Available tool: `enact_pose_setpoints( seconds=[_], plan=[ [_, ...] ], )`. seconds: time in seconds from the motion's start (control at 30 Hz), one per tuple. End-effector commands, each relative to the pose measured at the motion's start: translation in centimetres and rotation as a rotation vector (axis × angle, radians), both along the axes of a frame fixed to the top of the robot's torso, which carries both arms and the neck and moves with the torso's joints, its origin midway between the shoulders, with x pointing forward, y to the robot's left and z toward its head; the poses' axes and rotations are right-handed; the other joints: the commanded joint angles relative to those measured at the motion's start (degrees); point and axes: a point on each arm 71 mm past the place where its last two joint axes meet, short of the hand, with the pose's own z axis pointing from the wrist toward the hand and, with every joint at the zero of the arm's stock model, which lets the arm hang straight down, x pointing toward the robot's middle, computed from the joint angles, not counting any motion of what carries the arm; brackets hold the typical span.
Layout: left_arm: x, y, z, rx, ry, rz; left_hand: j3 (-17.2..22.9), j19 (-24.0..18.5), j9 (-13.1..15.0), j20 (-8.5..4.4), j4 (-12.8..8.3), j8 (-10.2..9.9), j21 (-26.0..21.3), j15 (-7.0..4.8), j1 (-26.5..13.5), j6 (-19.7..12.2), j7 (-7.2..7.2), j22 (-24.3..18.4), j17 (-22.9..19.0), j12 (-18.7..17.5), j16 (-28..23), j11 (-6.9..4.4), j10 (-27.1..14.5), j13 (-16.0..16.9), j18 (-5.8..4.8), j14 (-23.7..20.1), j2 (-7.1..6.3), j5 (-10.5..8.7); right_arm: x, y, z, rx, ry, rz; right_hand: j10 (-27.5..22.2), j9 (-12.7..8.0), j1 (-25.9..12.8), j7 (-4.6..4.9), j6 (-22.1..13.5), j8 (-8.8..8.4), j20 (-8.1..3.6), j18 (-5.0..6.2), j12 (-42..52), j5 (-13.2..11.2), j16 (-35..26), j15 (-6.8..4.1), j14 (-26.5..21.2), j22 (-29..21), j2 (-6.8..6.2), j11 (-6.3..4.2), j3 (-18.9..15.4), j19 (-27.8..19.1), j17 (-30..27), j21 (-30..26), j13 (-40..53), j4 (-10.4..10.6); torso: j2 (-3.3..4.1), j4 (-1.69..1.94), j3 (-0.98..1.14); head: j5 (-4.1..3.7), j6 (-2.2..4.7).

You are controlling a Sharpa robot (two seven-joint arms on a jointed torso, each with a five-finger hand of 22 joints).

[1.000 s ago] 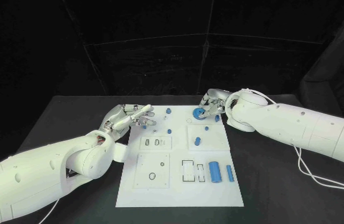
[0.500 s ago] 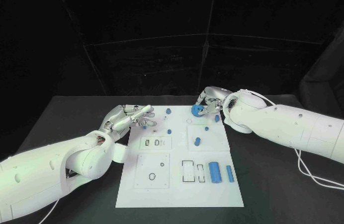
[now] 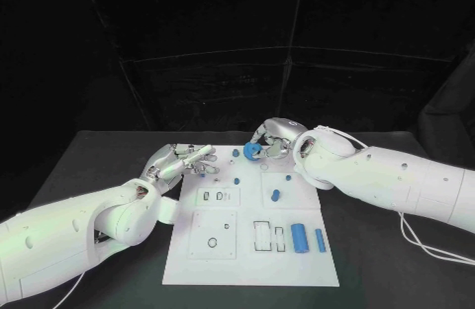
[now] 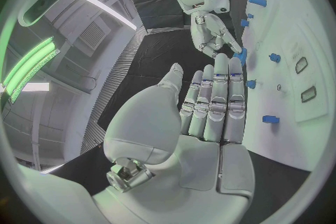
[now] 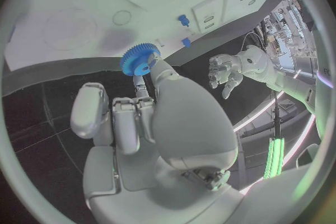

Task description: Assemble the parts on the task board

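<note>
The white task board lies in the middle of the table. My right hand hovers over the board's far edge and pinches a blue gear at its fingertips; the right wrist view shows the gear held above the board. My left hand is at the board's far left corner, fingers stretched out flat, holding nothing. From the left wrist view, the left hand points toward the right hand and the gear.
A blue cylinder and a blue bar lie at the board's right side beside rectangular slots. Small blue pegs stand on the far half. Black table surrounds the board.
My right hand has carried the blue gear leftward along the board's far edge, toward the left hand. The left hand has barely moved.
</note>
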Motion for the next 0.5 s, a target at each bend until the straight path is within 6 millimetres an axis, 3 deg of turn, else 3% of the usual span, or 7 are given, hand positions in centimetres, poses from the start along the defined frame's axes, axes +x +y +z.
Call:
enact_pose_setpoints(
  seconds=[0.03, 0.17, 0.3, 0.5],
  plan=[
    [0.0, -0.2, 0.1, -0.011, -0.002, -0.019, 0.06, 0.09, -0.03, 0.24, -0.42, -0.25, -0.22, 0.09, 0.09, 0.03, 0.48, -0.08, 0.08, -0.22, -0.34, 0.36, -0.05, 0.08, 0.87, -0.45, 0.40, 0.19, -0.2, 1.6, 0.5, -0.011, -0.078, 0.044, 1.42, 0.11, -0.65, -2.13, 5.09, -0.28, -0.20, -0.35, -0.26, 0.46, 0.17, 0.00, 4.94, 0.09, -0.06, -0.04, 0.46, -0.13, 9.92, 0.31, 8.54, 0.11, 0.00, 0.11, -0.10, 0.02, -0.01],
    [0.0, -0.2, 0.1, -0.011, -0.002, -0.019, 0.11, 0.10, -0.03, 0.24, -0.48, -0.27, -0.25, 0.09, 0.13, 0.03, 0.48, -0.08, 0.12, -0.24, -0.38, 0.36, -0.05, 0.09, 0.87, -0.44, 0.44, 0.19, -0.2, 3.1, 0.2, -0.023, -0.071, 0.060, 1.43, 0.10, -0.69, -2.11, 5.05, -0.36, -0.19, -0.37, -0.25, 0.53, 0.19, 0.01, 4.95, 0.17, -0.07, -0.02, 0.53, -0.10, 9.97, 0.35, 8.56, 0.09, -0.01, 0.14, -0.11, 0.10, -0.11],
    [0.0, -0.2, 0.1, -0.011, -0.002, -0.018, 0.11, 0.10, -0.03, 0.24, -0.48, -0.27, -0.25, 0.09, 0.13, 0.03, 0.48, -0.08, 0.12, -0.24, -0.38, 0.36, -0.05, 0.09, 0.87, -0.44, 0.44, 0.19, -0.1, 4.4, -0.5, -0.039, -0.049, 0.072, 1.33, 0.07, -0.87, -2.04, 4.91, -0.59, -0.14, -0.36, -0.38, 0.65, 0.16, 0.08, 4.94, 0.14, -0.11, 0.02, 0.68, -0.11, 9.91, 0.34, 8.43, 0.09, 0.03, -0.11, -0.03, 0.33, -0.13],
    [0.0, -0.3, 0.1, -0.010, -0.002, -0.017, 0.16, 0.11, -0.03, 0.24, -0.55, -0.30, -0.28, 0.09, 0.18, 0.02, 0.49, -0.08, 0.17, -0.28, -0.42, 0.36, -0.05, 0.09, 0.87, -0.43, 0.47, 0.19, -0.1, 5.6, -1.8, -0.072, -0.013, 0.073, 1.12, 0.02, -1.26, -1.84, 4.53, -1.12, -0.03, -0.35, -0.63, 1.00, 0.07, 0.23, 4.90, 0.07, -0.24, 0.18, 1.01, -0.15, 9.71, 0.32, 8.19, 0.06, 0.07, 0.02, 0.02, 0.35, -0.36]
  ],
)
